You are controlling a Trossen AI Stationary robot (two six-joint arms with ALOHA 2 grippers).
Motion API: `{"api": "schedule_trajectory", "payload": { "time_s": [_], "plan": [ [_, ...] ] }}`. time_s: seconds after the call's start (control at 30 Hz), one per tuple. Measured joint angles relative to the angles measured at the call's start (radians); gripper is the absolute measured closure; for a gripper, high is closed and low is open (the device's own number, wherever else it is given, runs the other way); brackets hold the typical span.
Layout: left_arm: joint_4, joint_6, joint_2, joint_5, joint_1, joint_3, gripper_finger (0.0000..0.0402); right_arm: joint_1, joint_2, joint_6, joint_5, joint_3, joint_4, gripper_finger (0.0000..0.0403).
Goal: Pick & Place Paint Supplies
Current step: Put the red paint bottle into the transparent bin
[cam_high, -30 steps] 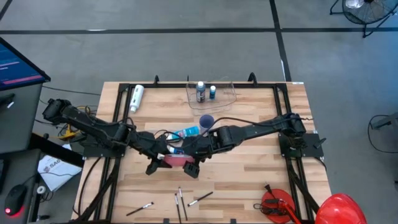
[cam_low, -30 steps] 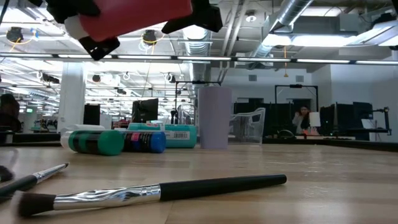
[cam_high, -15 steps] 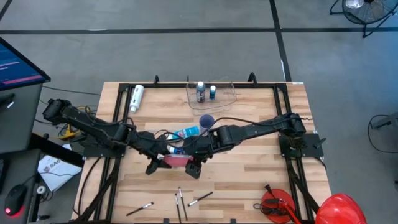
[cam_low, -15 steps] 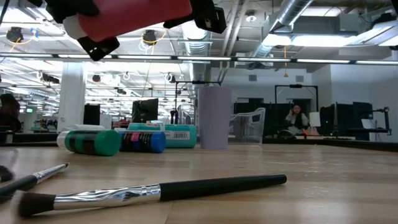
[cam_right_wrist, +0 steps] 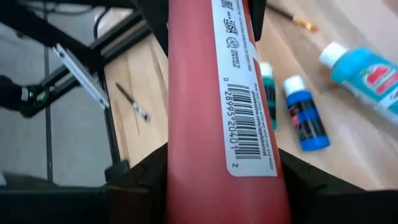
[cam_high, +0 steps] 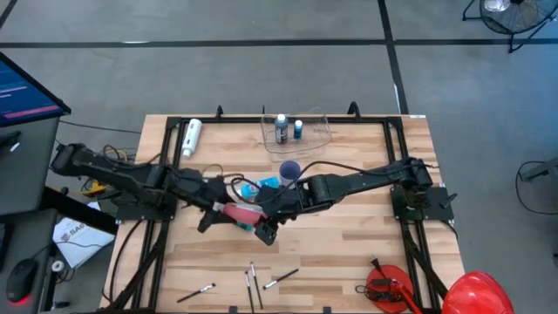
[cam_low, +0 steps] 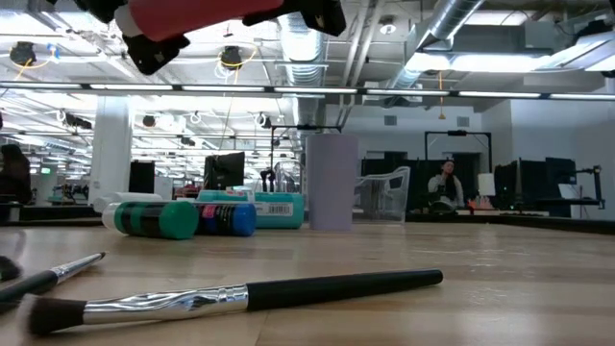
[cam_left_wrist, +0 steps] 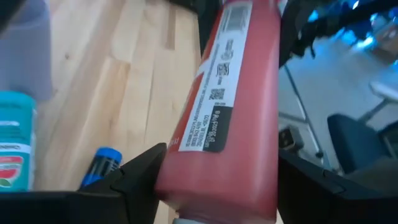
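A red paint bottle (cam_high: 241,214) hangs above the table's middle, between my two grippers. Its white cap points toward the table's left. My left gripper (cam_high: 215,212) is at the cap end and my right gripper (cam_high: 264,225) at the base end, the right one shut on it and the left one opening. On the table behind it lie a teal bottle (cam_low: 154,219), a blue bottle (cam_low: 226,219) and a larger light blue tube (cam_high: 264,185), all on their sides. Several brushes (cam_high: 253,279) lie flat near the front edge. My left gripper has the red bottle's sides near the cap end (cam_left_wrist: 186,162) between its two fingers. The fingers come from the table's left, slanting slightly down, along the bottle. The bottle is clear of the table. My right gripper pinches the bottle's sides toward its base end (cam_right_wrist: 205,186) between its two fingers (cam_right_wrist: 134,183). They come from the table's right, slanting down, along the bottle. The labelled body (cam_right_wrist: 242,93) runs on away from the fingers, lifted clear and slanted.
A blue-purple cup (cam_high: 289,168) stands just beyond the grippers. A clear tub (cam_high: 316,131) at the far edge holds two small bottles. A white bottle (cam_high: 191,137) lies at the far left. A red tool (cam_high: 388,288) and a red helmet (cam_high: 475,292) are at the near right corner.
My left gripper has gone toward the table's far edge and up. The red bottle has risen, and its cap end has swung toward the far edge, so it now lies slanted instead of straight across. The base end in my right gripper has kept its place.
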Motion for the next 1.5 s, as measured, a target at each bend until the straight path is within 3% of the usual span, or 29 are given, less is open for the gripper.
{"api": "schedule_trajectory", "payload": {
  "time_s": [0.53,0.77,1.1,1.2,1.5],
  "plan": [
    [0.023,-0.023,-0.08,-0.044,0.038,0.005,0.0107,0.005,-0.008,0.037,0.008,-0.005,0.051,0.0223],
    [-0.023,0.01,-0.196,-0.093,0.111,0.003,0.0106,0.009,-0.021,0.037,0.038,-0.006,0.108,0.0224],
    [-0.083,0.028,-0.39,-0.102,0.266,0.003,0.0106,0.05,-0.108,0.023,0.205,-0.006,0.06,0.0224],
    [-0.068,0.006,-0.399,-0.085,0.276,0.003,0.0106,0.054,-0.143,0.005,0.277,-0.002,0.139,0.0224],
    [0.196,-0.004,-0.355,-0.051,0.268,0.002,0.0106,0.053,-0.202,-0.069,0.359,-0.003,0.274,0.0224]
  ]
}}
